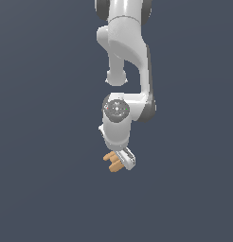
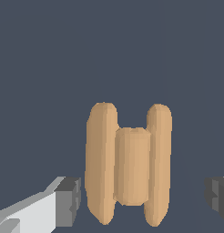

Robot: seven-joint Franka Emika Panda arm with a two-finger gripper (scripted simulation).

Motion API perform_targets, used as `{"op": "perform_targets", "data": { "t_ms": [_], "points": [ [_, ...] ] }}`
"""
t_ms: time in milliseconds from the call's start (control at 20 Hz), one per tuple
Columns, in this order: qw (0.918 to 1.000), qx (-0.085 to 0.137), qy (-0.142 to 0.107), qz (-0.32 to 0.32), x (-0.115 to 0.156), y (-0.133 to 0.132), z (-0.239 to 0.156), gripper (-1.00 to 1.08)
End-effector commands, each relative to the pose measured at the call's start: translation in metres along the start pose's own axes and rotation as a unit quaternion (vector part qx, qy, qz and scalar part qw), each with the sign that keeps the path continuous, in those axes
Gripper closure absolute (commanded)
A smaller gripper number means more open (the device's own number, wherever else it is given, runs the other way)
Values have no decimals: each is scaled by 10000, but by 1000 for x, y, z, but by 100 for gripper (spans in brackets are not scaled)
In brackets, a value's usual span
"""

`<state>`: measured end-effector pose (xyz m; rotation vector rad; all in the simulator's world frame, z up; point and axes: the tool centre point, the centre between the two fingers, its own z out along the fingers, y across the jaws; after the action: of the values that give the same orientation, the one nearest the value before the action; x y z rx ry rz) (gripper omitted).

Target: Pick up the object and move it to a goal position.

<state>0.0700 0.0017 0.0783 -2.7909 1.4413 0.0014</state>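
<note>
glossy white arm (image 1: 124,52), dark grey joints

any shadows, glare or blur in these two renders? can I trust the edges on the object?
Exterior view: flat, even lighting, no cast shadow or glare, edges slightly soft; the object is small beside the tool. Wrist view: the object sits low in the frame with soft shading along its rounded bars, faceted edges, no glare; the tool's fingers are cropped.

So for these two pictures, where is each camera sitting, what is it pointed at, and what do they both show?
Exterior view: off the arm, its position unknown, facing the white arm with the gripper low beside the tan-orange object.
Wrist view: on the wrist, looking past two dark fingertips at the object between them, gaps either side.
Shared: the object and the gripper.
</note>
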Motion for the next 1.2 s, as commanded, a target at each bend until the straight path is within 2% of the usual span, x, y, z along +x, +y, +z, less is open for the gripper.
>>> {"op": "perform_targets", "data": {
  "t_ms": [0, 400, 850, 1150],
  "points": [
    [9999, 1, 4, 107, 1, -1, 2, -92],
    [9999, -1, 3, 139, 0, -2, 7, -92],
    [9999, 0, 4, 160, 0, 0, 47, -92],
    [9999, 0, 4, 164, 1, -1, 54, -92]
  ]
}}
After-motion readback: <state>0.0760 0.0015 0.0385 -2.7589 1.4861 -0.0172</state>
